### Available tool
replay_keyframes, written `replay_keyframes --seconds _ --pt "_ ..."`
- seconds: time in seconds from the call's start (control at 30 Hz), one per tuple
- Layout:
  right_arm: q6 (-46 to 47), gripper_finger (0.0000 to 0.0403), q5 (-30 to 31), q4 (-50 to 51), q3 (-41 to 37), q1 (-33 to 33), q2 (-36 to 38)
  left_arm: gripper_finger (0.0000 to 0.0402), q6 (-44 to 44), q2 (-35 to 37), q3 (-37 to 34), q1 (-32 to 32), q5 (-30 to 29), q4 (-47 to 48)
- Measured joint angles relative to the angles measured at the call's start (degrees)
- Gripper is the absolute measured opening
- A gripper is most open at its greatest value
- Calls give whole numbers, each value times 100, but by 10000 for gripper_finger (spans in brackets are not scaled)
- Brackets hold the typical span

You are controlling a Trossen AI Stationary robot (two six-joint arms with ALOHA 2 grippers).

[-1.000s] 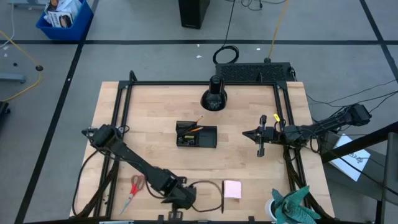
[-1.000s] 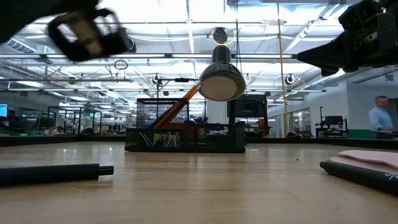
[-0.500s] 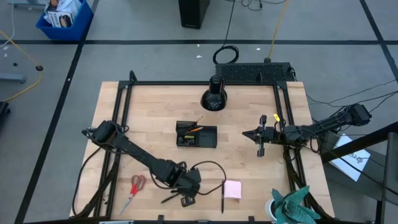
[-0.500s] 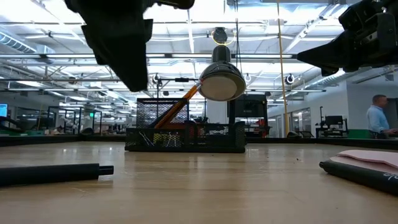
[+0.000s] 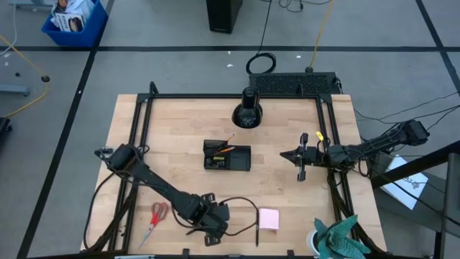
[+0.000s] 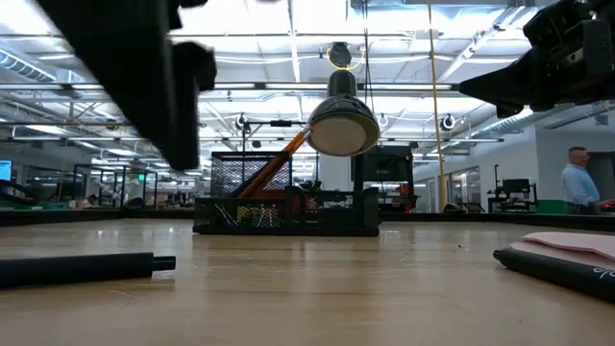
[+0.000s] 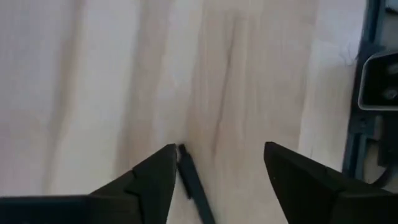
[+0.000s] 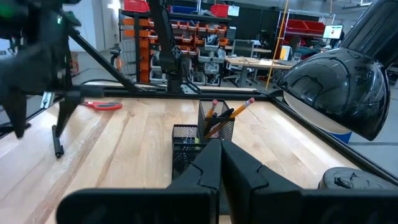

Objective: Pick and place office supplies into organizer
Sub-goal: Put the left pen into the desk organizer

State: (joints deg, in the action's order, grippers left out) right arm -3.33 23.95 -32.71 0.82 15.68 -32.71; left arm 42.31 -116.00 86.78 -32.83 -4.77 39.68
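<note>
So the left pincer [image 7: 217, 171] hangs spread wide over a black pen [image 7: 193, 183] near the worktop's [image 5: 180, 122] front edge, off-center toward one finger; closing could flick it away. Pink sticky pad [image 5: 268, 218] sits nearby. Farther back, the organizer [image 5: 227, 156] waits; right pincer [image 8: 219, 152] is shut, holding nothing.

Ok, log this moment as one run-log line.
left gripper: jaws open above black pen | right gripper: jaws shut, waiting | organizer: holds pencils
</note>
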Motion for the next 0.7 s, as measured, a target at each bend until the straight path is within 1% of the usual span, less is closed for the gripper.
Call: replay_keyframes --seconds 0.13,0.37,0.53,0.6,0.7 --pt "113 4 0 21 1 0 3 257 105 -267 -2 -88 245 86" --pt "110 4 0 2 1 0 -35 257 433 -594 13 -202 278 521" --pt "109 4 0 -1 2 -1 -39 256 405 -829 39 -202 275 614" --pt "109 4 0 -4 2 0 -35 245 318 -925 47 -182 311 569" --pt "111 4 2 -4 1 0 -36 209 135 -969 50 -132 404 496"
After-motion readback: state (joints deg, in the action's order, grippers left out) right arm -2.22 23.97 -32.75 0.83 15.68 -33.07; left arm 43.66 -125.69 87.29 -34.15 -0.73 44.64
